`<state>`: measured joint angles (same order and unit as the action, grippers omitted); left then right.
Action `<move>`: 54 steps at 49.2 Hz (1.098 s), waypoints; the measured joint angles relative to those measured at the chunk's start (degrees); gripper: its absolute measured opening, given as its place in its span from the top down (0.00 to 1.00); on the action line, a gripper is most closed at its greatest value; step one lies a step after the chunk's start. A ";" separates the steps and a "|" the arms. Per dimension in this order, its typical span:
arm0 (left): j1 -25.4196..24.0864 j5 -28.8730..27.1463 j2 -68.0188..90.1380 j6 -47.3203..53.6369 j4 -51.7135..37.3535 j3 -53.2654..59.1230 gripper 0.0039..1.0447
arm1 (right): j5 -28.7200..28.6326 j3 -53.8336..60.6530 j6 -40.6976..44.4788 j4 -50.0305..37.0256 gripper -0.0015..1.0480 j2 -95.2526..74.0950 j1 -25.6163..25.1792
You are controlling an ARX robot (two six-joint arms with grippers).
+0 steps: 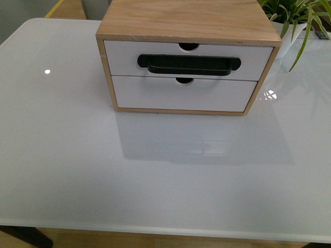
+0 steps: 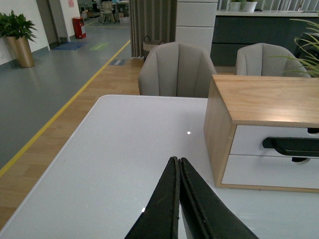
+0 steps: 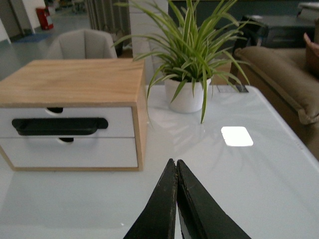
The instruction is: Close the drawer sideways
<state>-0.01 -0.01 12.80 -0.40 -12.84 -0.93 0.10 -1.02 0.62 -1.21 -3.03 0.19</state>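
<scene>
**Front view: cabinet on white table, top drawer flush, both grippers closed**

Table (image 1: 72, 170): white, glossy, the largest item; fills most of the front view. It reflects the cabinet front and carries small light spots. Neither arm shows in this view.

Cabinet (image 1: 189, 20): light wood box, standing on the far middle of the table, front face turned to the robot. It has two white fronts stacked one over the other.

Drawer (image 1: 124, 57): the upper front, white, with a semicircular notch in its top edge. It sits level with the cabinet frame in the front and both wrist views; no wood sides or interior are exposed.

Lower front (image 1: 155, 95): plain white, no handle, a notch in its top edge, also flush with the frame.

Plant (image 3: 192, 55): long striped green leaves in a white pot (image 3: 187, 97), on the table just beside the cabinet on the robot's right, apart from it.

Handle (image 1: 189, 64): wide black bar across the middle of the drawer, reaching down to its lower edge.

Left gripper (image 2: 178, 172): black fingers pressed together, holding nothing, above bare table to the left of the cabinet and well apart from it.

Right gripper (image 3: 175, 172): black fingers likewise pressed together, empty, above bare table off the cabinet's right front corner, not touching it.

Chairs (image 2: 177, 69): grey, beyond the table's far edge.
</scene>
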 joint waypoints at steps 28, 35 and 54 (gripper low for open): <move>0.00 0.00 -12.44 0.02 12.74 0.00 0.99 | -0.09 0.00 0.00 1.16 0.98 2.71 0.00; 0.00 0.00 -12.44 0.00 12.76 0.00 0.90 | -0.09 0.00 0.00 1.18 0.92 2.71 0.00; 0.00 0.00 -12.44 0.00 12.76 0.00 0.12 | -0.09 0.00 0.00 1.18 0.16 2.71 0.00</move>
<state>-0.01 -0.01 0.36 -0.40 -0.08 -0.93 0.01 -1.02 0.62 -0.03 -0.32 0.19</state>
